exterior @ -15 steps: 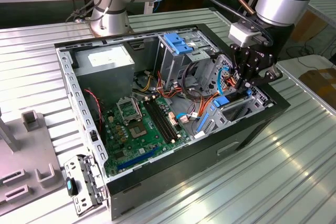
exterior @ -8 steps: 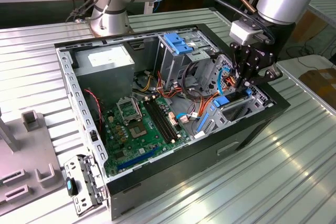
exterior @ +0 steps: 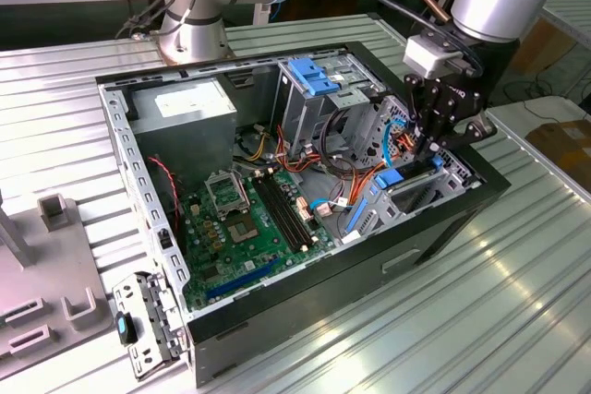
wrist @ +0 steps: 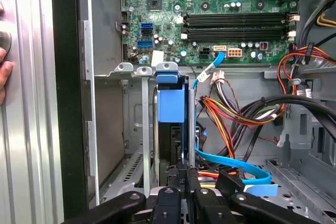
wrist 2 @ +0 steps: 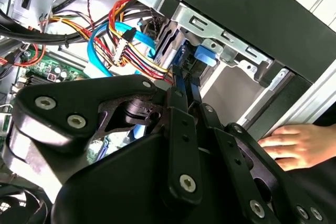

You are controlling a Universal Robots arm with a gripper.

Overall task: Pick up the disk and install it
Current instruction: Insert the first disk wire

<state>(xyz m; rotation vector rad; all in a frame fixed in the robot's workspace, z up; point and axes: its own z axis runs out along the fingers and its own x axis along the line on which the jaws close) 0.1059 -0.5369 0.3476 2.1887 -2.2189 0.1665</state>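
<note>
The disk [wrist: 170,103] stands on edge in a slot of the metal drive cage [wrist: 131,129], at the exterior view's right end of the open computer case [exterior: 305,302]. Its bright blue carrier end [exterior: 390,177] shows above the cage, with the dark drive body [wrist: 170,142] behind it. My gripper [exterior: 429,143] hangs right over this slot. Its two black fingers [wrist 2: 179,90] lie close together, shut, with their tips at the disk's near edge [wrist 2: 182,61]. Whether they touch it I cannot tell.
A person's hand [wrist 2: 294,145] rests on the ribbed metal table top beside the case. Orange, yellow and blue cables [wrist: 231,114] crowd the space next to the slot. The motherboard [exterior: 254,219], the grey power supply [exterior: 189,103] and a fixed blue bracket [exterior: 314,76] fill the case.
</note>
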